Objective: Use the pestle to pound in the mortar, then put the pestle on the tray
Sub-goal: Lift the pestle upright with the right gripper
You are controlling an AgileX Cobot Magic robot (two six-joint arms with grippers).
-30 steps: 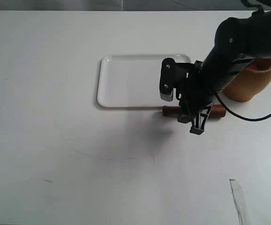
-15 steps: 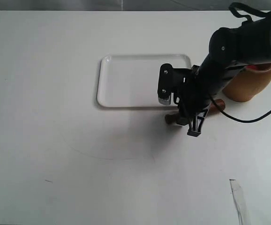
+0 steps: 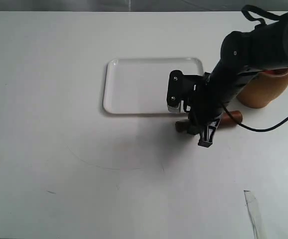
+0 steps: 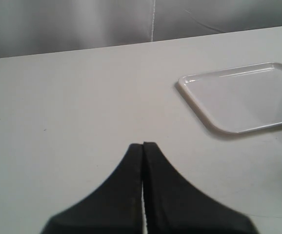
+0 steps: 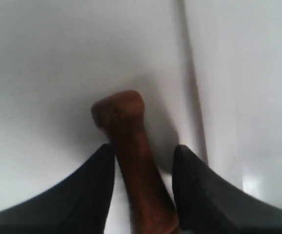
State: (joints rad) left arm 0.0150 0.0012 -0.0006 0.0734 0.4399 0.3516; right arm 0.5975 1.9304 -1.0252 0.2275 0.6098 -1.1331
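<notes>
The dark reddish-brown pestle lies on the white table just in front of the tray's near right corner, angled, with its knobbed end pointing left. My right gripper reaches down over its middle. Its two fingers straddle the shaft: one finger touches it and a gap shows beside the other. The light-brown mortar stands behind the right arm, partly hidden. My left gripper is shut on nothing, well above bare table, with the tray ahead of it. It does not show in the exterior view.
A black cable loops from the right arm across the table by the mortar. A strip of clear tape lies near the front right. A grey wall rises behind the table's far edge.
The right gripper has dropped onto the pestle. The pestle has turned from level to angled, its knobbed end nearer the front and its thick end nearer the mortar.
</notes>
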